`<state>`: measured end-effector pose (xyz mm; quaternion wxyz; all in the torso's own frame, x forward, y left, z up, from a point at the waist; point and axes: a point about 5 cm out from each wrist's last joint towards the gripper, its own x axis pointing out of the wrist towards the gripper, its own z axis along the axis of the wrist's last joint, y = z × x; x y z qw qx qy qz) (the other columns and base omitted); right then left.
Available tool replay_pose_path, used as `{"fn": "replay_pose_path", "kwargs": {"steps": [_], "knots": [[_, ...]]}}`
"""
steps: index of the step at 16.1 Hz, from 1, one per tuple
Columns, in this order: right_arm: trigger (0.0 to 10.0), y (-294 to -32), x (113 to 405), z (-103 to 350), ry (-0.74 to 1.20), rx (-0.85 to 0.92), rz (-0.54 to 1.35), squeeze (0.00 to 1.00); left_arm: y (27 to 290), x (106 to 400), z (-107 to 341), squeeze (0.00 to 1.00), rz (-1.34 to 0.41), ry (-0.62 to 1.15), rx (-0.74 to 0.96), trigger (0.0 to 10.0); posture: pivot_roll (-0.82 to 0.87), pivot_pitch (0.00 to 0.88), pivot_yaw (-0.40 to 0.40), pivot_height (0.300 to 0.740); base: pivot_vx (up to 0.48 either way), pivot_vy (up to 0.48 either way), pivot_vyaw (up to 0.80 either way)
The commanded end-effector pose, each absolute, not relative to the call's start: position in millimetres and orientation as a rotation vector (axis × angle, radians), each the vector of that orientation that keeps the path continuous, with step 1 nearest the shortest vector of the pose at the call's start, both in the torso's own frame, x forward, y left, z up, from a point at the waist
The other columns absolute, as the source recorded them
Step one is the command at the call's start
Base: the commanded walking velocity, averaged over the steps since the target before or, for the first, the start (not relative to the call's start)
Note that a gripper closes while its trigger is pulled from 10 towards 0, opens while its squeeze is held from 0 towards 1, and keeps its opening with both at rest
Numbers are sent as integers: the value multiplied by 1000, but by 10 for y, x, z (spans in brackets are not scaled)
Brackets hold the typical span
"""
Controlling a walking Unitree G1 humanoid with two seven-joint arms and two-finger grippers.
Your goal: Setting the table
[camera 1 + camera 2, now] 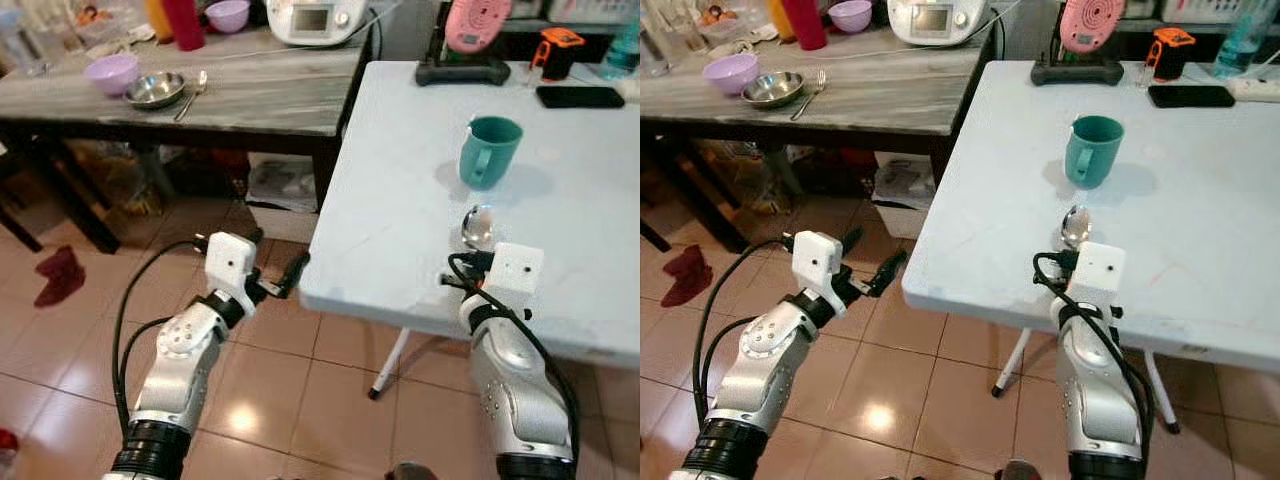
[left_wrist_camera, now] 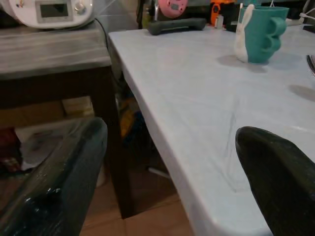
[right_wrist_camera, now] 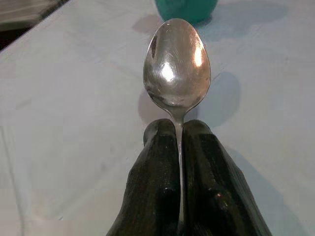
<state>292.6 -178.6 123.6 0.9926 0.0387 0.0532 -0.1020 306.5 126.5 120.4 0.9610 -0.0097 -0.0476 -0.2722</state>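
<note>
The right hand (image 3: 179, 196) is clamped on a spoon (image 3: 177, 66) above the white worktop (image 1: 400, 200), bowl pointing far toward the teal mug (image 1: 488, 150) (left hand (image 1: 285, 275) spread, empty, off the worktop's left edge).

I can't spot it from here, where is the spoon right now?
The spoon is pinched in the right gripper, held above the white table, just short of the green mug.

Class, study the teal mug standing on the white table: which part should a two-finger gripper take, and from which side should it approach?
Probably the handle of the teal mug. It stands upright and its handle faces the robot's near edge of the white table, so a gripper coming from the robot's side could pinch it. The body looks wide for two fingers.
</note>
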Motion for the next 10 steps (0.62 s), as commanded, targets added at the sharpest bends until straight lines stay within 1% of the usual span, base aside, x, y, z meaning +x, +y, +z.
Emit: {"fn": "replay_pose_path", "kwargs": {"steps": [1, 5, 10], "knots": [[10000, -1805, 2921, 1235, 102, 76, -208, 0, 1216, 3065, 1207, 0, -560, -98, -19, 10000, -216, 109, 111, 740, 0, 480, 0], [10000, -1802, 2926, 1246, 91, 73, -210, 0, 1092, 2997, 1159, 0, -598, -89, -36, 10000, -218, 107, 112, 740, 0, 480, 0], [10000, -1810, 2919, 1260, 70, 53, -205, 0, 1034, 2992, 1156, 0, -609, -94, -37, 10000, -218, 96, 111, 740, 0, 480, 0]]}}
